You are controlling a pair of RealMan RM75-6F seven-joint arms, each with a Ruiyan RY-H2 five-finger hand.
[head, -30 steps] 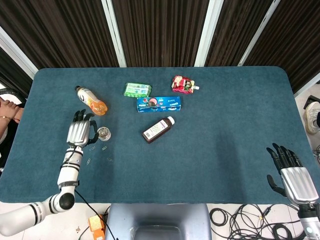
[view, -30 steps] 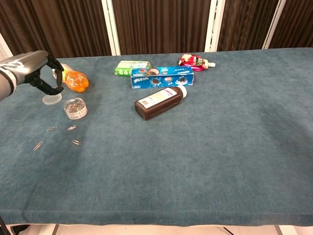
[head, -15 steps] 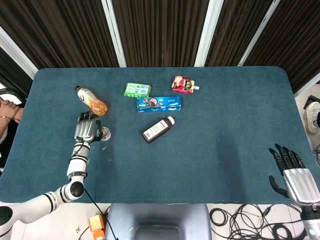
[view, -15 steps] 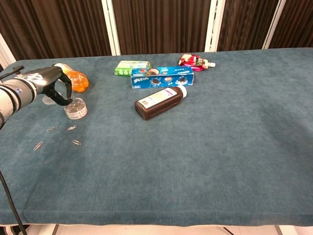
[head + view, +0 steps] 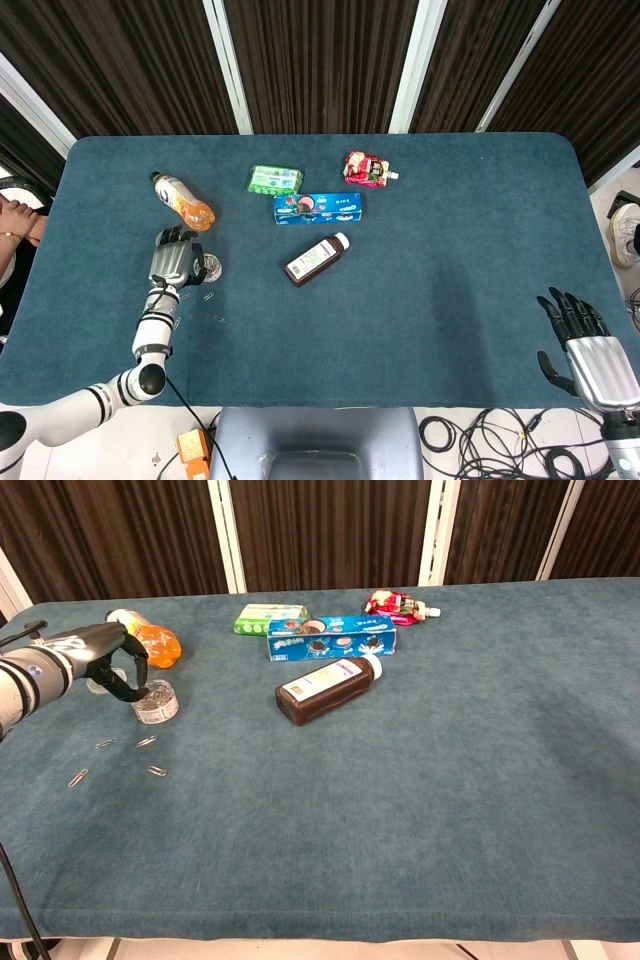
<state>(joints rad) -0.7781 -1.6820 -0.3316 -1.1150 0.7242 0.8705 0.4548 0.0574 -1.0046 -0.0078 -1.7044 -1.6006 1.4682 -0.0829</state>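
My left hand [image 5: 172, 257] [image 5: 103, 661] hovers at the left of the table with its fingers curled down. Its fingertips meet just over the left rim of a small clear tub of paper clips [image 5: 209, 267] [image 5: 155, 702]. Whether anything is pinched between them is too small to tell. The tub's clear lid [image 5: 98, 686] lies partly hidden behind the hand. Several loose paper clips [image 5: 147, 742] lie on the cloth in front of the tub. My right hand [image 5: 588, 350] hangs past the table's near right corner, fingers spread and holding nothing.
An orange drink bottle [image 5: 184, 200] lies behind the left hand. Mid-table lie a brown bottle [image 5: 315, 258], a blue cookie box [image 5: 318, 207], a green pack [image 5: 275, 179] and a red pouch [image 5: 367, 168]. The blue cloth table [image 5: 450, 250] spans the view.
My left hand has moved right, from over the lid to the rim of the paper clip tub, and has held almost still for the last half second. The right hand stayed nearly in place.
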